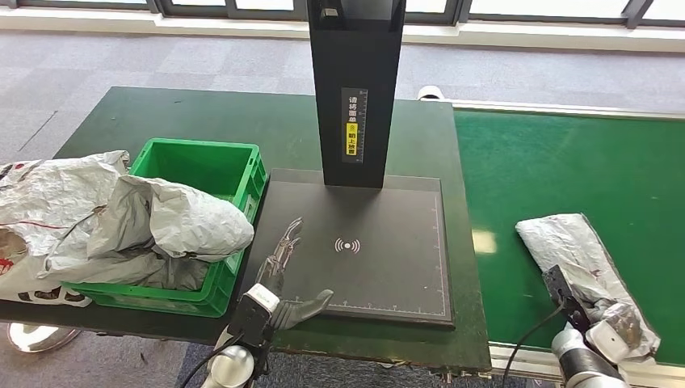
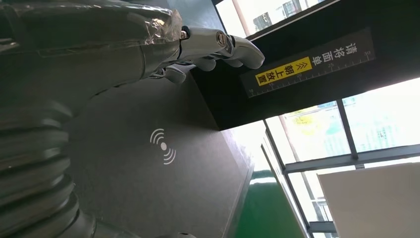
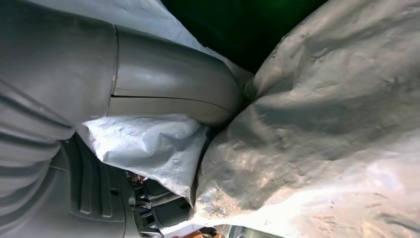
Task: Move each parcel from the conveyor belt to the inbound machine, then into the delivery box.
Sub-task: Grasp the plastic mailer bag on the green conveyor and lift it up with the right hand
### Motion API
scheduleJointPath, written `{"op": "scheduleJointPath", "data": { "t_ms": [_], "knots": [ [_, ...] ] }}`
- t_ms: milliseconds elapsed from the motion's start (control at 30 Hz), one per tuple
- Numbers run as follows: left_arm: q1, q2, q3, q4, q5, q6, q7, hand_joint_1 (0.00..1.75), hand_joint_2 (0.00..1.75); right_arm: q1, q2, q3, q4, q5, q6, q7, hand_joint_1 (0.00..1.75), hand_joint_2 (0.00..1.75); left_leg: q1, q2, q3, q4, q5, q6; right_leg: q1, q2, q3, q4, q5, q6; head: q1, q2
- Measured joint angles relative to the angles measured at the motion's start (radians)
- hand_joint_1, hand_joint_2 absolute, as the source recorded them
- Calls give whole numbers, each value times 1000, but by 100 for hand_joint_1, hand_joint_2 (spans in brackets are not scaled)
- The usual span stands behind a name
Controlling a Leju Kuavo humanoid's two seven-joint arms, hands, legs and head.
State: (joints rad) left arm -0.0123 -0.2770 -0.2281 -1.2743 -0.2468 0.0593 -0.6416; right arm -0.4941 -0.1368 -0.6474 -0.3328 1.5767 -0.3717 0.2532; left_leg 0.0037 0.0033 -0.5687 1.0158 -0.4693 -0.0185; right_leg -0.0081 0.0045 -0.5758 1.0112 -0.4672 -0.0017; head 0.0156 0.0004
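Plastic wrap on this parcel (image 1: 583, 267) looks soft, crinkly and slippery, likely light, so I judge a grip across its bunched near end safest. It lies on the green conveyor belt (image 1: 565, 162), to the right of the black scanner plate (image 1: 388, 267). My right hand (image 3: 148, 94) presses into that near end, thumb dug into the folds; it has clamped the parcel. My left hand (image 1: 283, 279) hovers spread and empty above the plate's left edge, beside the green crate (image 1: 202, 162).

High head view, close wrist views
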Motion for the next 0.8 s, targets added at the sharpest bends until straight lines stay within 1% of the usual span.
{"op": "scheduleJointPath", "data": {
  "t_ms": [100, 167, 267, 333, 400, 433, 500, 533, 600, 733, 800],
  "knots": [
    [0, 0, 0, 0, 3, 13, 4, 0, 175, 1, 1, 6, 1, 0, -44, -12, 175, 175, 0, 0, 0, 0, 0, 0, 0, 0, 0, 0, 0, 0, 0, 0],
    [0, 0, 0, 0, 3, 19, 5, 0, 175, 3, 2, 7, 2, -3, -108, -39, 175, 175, 0, 0, 0, 0, 0, 0, 0, 0, 0, 0, 0, 0, 0, 0],
    [0, 0, 0, 1, 3, 28, 5, 0, 175, 12, 16, 8, -19, -22, -255, -137, 175, 175, 0, 0, -1, 0, 0, 0, 0, 0, -1, 0, 0, 0, 0, 0],
    [0, 0, 0, 1, 3, 31, 5, 0, 175, 22, 34, 8, -66, -39, -313, -211, 175, 175, 0, 0, -1, 0, 0, 0, 0, 0, -1, 0, 0, 0, 0, 0],
    [0, 0, 0, 3, 3, 34, 4, 0, 175, 40, 60, 8, -138, -58, -326, -277, 175, 175, 0, -1, -2, -1, 0, 0, 0, 0, -2, 0, 0, 0, 0, 0],
    [0, 0, 0, 4, 3, 36, 3, 0, 175, 56, 82, 8, -195, -73, -327, -324, 175, 175, 0, -1, -2, -1, 0, 0, 0, -1, -2, 0, 0, 0, 0, 0],
    [-1, 0, 0, 7, 4, 41, 2, 0, 175, 90, 137, 8, -335, -102, -330, -435, 175, 175, 0, -1, -3, -1, 0, 0, 0, 0, -3, 0, 0, 0, 0, 0],
    [-1, 0, 0, 9, 4, 42, 1, 0, 175, 103, 164, 8, -397, -112, -331, -477, 175, 175, 0, -1, -3, -1, 0, 0, 0, 0, -4, 0, 0, 0, 0, 0],
    [-1, 0, 0, 12, 4, 44, 1, 0, 175, 120, 203, 8, -488, -120, -331, -512, 175, 175, 0, -1, -3, -1, 0, 0, 0, 0, -4, 0, -1, -1, 0, 0],
    [-1, 0, 0, 15, 5, 46, -1, 0, 175, 144, 250, 7, -610, -126, -331, -521, 175, 175, 0, -3, -4, -1, 0, 0, 0, -2, -4, 0, -1, -1, 0, 0],
    [-2, 0, 0, 17, 4, 46, -3, 0, 175, 159, 274, 7, -665, -133, -330, -567, 175, 175, 0, -2, -4, -1, 0, 0, -1, -1, -4, 0, -1, -1, 0, 0]
  ]
}}
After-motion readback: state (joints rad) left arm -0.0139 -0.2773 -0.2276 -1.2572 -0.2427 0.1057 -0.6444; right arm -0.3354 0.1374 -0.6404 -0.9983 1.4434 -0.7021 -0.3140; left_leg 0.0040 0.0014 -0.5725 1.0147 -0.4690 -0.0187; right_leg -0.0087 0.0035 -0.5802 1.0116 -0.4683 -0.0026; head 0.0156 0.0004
